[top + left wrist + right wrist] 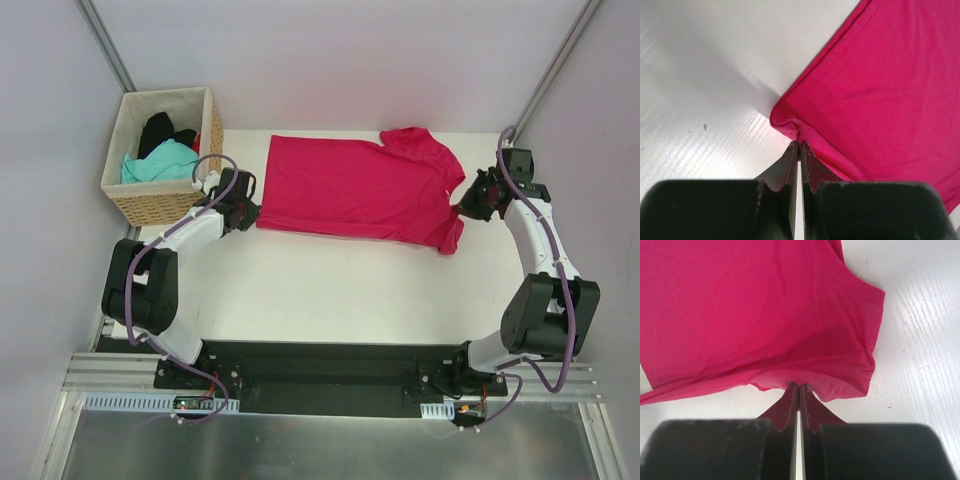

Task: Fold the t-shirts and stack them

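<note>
- The crimson-pink t-shirt (360,190) lies flat and sideways across the far half of the table (330,290), hem end toward the left edge and neck end toward the right edge.
- Its cloth is a bright, even pink and mostly smooth. 1 short sleeve juts out toward the far right corner, and a ribbed seam shows in the right wrist view.
- The left pincer (799,145) is closed tight on the near hem corner, where the cloth puckers at the tips.
- The right pincer (799,386) is closed tight too, pinching the near edge at the neck end, where folds gather toward the tips.
- At least 3 more shirts sit bunched in the wicker basket (205,120) at the far left corner: a teal t-shirt (160,163) in front, a black t-shirt (160,130) behind it and a red one beside them.
- The basket walls hide most of them, so their shapes cannot be told.
- From above, both sets of pincer tips show past the wrists.
- Both wrist views cut the pink shirt off at the frame edges, and whether it lies single or doubled cannot be told.
</note>
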### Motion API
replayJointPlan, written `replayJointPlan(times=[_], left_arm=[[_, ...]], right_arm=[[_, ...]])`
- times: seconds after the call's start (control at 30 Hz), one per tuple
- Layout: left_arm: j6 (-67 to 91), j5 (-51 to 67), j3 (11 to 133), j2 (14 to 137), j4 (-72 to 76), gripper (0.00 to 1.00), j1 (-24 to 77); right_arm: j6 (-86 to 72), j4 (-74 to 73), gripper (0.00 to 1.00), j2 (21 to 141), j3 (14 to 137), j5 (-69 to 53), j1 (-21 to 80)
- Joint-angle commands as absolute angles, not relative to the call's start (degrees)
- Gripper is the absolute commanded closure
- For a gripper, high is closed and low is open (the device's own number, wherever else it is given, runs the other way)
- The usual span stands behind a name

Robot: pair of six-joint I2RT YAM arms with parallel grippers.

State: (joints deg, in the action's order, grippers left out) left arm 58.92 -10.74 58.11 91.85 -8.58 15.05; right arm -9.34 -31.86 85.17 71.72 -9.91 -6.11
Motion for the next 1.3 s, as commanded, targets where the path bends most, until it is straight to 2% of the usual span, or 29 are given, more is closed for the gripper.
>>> replayJointPlan(times=[0.0,0.77,1.27], left_arm=[[57.39,-12.57,60.99,92.55,-9.32,1.00,15.21],[64.16,-12.30,62.23,94.92,-9.23,1.00,15.21],[63.72,-13.36,67.85,98.17,-9.84,1.00,15.21]], right_arm=[[-7.30,-30.15,1.00,84.64,74.00,-9.32,-6.68],[-8.17,-24.79,1.00,87.54,75.85,-12.13,-8.61],[-5.54,-23.55,1.00,91.93,78.48,-15.73,-9.05]])
